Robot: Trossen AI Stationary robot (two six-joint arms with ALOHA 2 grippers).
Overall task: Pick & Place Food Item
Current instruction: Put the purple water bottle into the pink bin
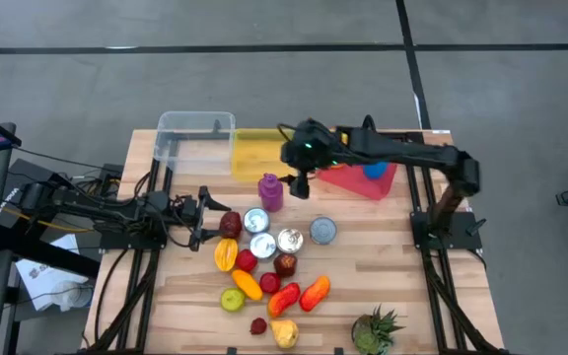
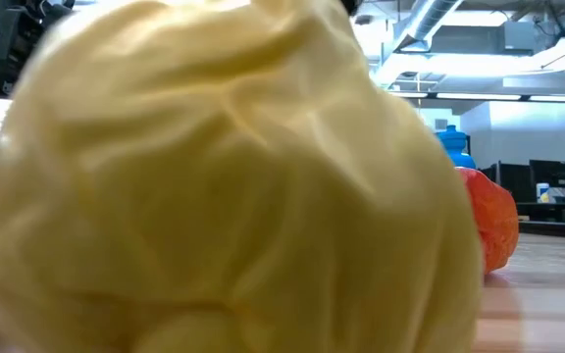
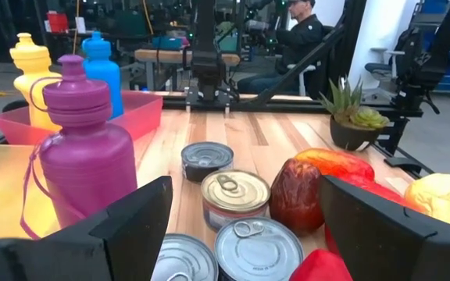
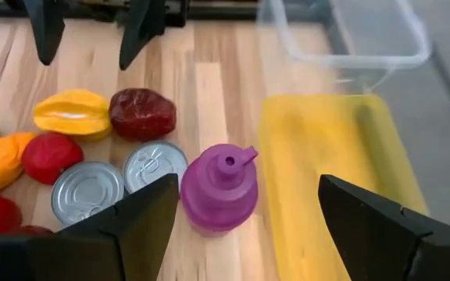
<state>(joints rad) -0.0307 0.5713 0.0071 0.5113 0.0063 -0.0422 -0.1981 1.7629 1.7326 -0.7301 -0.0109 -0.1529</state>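
Fruits and vegetables lie in a heap at the table's middle and near side: a dark red fruit (image 1: 230, 225), a yellow starfruit (image 1: 225, 254), an orange one (image 1: 248, 284) and red peppers (image 1: 284, 298). Several tins (image 1: 262, 245) stand among them. A purple bottle (image 1: 270, 192) stands upright just beyond the heap. My right gripper (image 1: 299, 184) hovers open above and beside that bottle (image 4: 219, 190), tilted downward, with nothing between its fingers. My left gripper (image 1: 203, 219) waits level and open at the heap's left edge, facing the tins (image 3: 235, 195).
At the far edge stand a clear bin (image 1: 195, 133), a yellow bin (image 1: 256, 153) and a red bin (image 1: 363, 179) holding a blue and a yellow bottle. A potted plant (image 1: 376, 333) sits near right. A yellow item (image 2: 224, 186) fills the low view.
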